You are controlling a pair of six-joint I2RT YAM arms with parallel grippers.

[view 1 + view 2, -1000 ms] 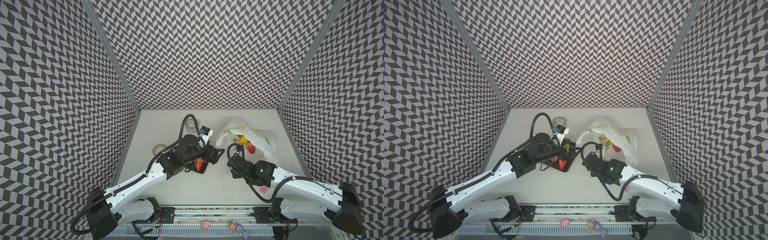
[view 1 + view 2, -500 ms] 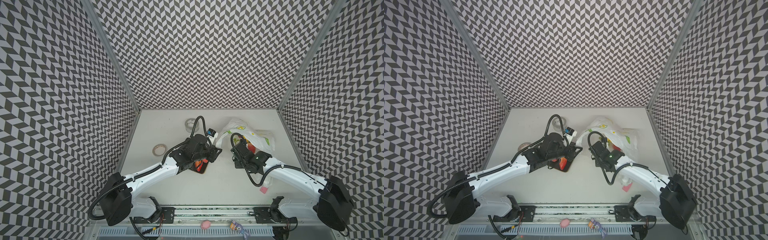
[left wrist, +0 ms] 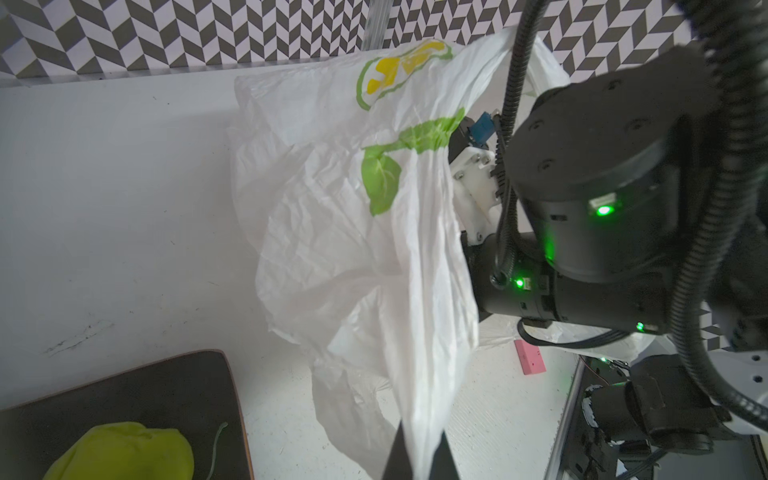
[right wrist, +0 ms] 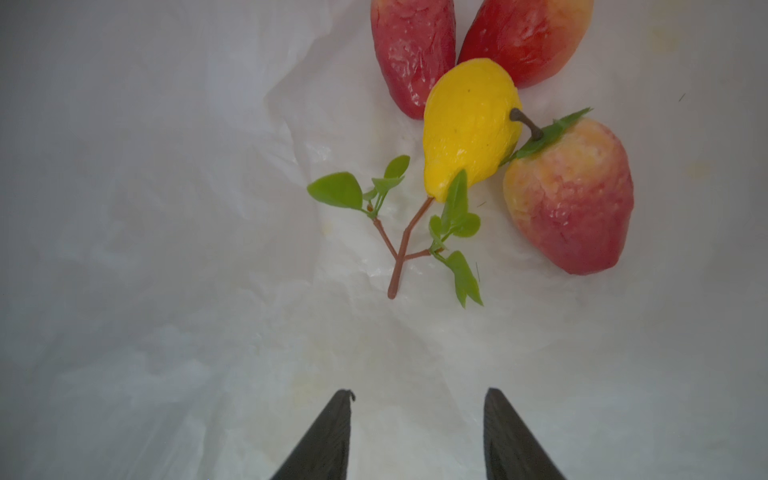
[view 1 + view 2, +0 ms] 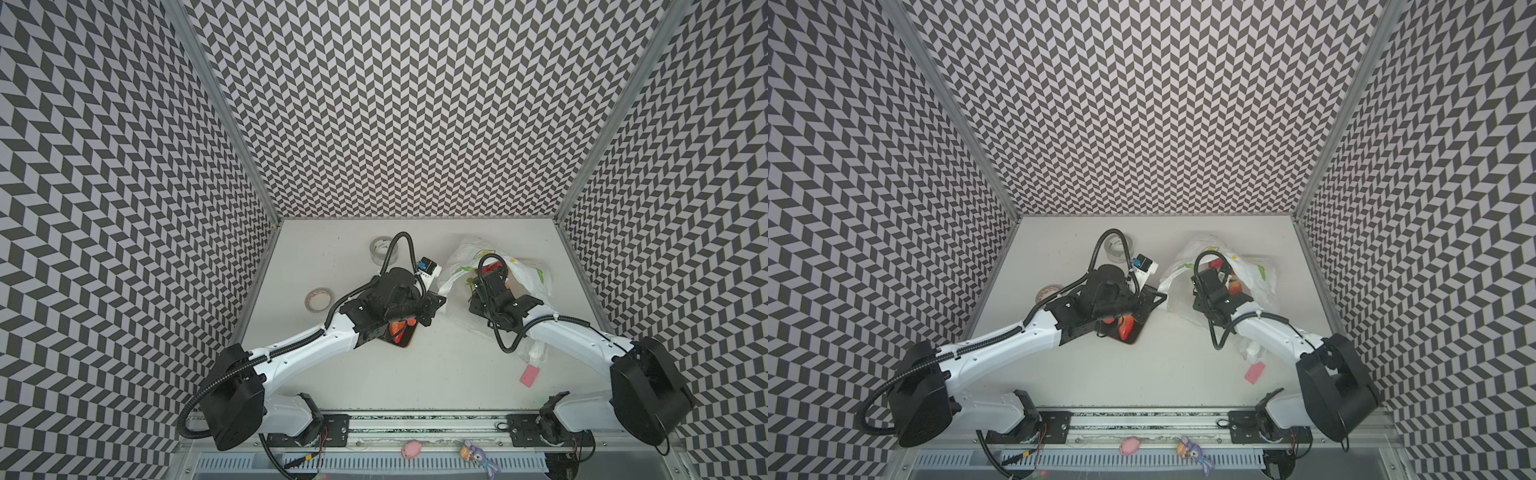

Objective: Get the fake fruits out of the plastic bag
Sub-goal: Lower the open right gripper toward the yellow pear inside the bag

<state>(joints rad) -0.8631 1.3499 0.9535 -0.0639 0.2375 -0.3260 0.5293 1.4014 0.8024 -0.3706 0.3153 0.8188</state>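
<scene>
Two pincers: left gripper pinching the plastic bag edge, right gripper spread apart, empty, inside it. Hold it up, reach the lemon, squeeze softly.

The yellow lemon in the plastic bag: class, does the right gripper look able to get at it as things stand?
Probably yes. The right gripper is open inside the plastic bag, with a green-leaved brown twig between it and the yellow lemon; the left gripper pinches the bag's edge.

The left gripper is clamped shut; the right gripper is held with jaws parted; both arms are stretched forward.
</scene>
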